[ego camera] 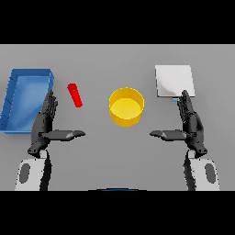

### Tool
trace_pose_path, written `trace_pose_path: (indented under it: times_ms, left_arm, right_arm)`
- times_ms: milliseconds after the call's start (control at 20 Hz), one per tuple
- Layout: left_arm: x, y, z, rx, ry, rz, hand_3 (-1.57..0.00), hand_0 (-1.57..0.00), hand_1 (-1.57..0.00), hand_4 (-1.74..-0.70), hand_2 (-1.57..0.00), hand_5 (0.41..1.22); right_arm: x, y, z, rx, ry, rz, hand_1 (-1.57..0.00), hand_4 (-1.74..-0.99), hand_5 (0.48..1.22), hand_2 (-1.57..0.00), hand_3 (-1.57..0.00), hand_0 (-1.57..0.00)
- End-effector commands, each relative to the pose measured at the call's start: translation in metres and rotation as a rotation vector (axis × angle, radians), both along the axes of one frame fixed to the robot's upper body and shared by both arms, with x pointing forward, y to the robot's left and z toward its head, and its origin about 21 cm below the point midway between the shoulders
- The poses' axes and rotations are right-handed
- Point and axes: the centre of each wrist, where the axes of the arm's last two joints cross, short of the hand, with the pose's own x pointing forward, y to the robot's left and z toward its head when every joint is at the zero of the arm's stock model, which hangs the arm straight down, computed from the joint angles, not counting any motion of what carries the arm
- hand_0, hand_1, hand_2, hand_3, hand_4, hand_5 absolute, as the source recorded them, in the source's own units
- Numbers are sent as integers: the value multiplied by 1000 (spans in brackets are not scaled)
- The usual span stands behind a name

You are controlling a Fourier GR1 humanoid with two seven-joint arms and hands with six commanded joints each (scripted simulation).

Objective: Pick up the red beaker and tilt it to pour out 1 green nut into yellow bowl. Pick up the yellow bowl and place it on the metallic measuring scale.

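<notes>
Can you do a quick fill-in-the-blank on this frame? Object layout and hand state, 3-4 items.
1. The red beaker lies between the yellow bowl and the ____ tray.
2. The metallic measuring scale lies on the robot's ____ side of the bowl.
3. The left hand and the right hand both have straight fingers and hold ____.
4. The object nearest the table's middle is the yellow ____.

Missing words: blue; right; nothing; bowl
</notes>
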Motion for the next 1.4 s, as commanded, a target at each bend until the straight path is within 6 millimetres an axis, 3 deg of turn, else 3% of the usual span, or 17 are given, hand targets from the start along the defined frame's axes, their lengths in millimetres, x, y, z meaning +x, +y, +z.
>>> trace_pose_path:
  times_ms: [0, 250, 350, 450, 750, 1200, 1350]
  left_arm:
    - [0, 2, 0, 0, 0, 2, 1, 1, 1, -1151, 1, 599]
    - [-1, 14, -1, 3, 2, 5, 1, 1, 1, -1151, 1, 599]
    - [-16, 20, 7, 104, -30, -41, 1, 1, 1, -1156, 1, 599]
    - [-19, 20, 14, 139, -24, -56, 1, 1, 1, -1161, 1, 599]
    - [-19, 16, 15, 203, 6, -92, 1, 1, 1, -1159, 1, 602]
    - [34, -8, -10, 249, 30, -114, 1, 1, 1, -1240, 1, 641]
    - [52, -5, -13, 256, 27, -104, 1, 1, 1, -1262, 1, 668]
  right_arm:
    - [0, 0, 0, 0, 0, -1, 1, -1167, 599, 1, 1, 1]
    - [2, 2, 1, 2, -2, 1, 1, -1167, 599, 1, 1, 1]
    - [-12, -1, 4, -250, -111, -6, 1, -1163, 595, 1, 1, 1]
    - [-20, 4, 4, -330, -124, 6, 1, -1160, 591, 1, 1, 1]
    - [-24, 5, 9, -319, -117, 9, 1, -1199, 603, 1, 1, 1]
    - [-26, 2, 8, -280, -126, 30, 1, -1273, 632, 1, 1, 1]
    - [-22, 3, 11, -286, -141, 31, 1, -1278, 634, 1, 1, 1]
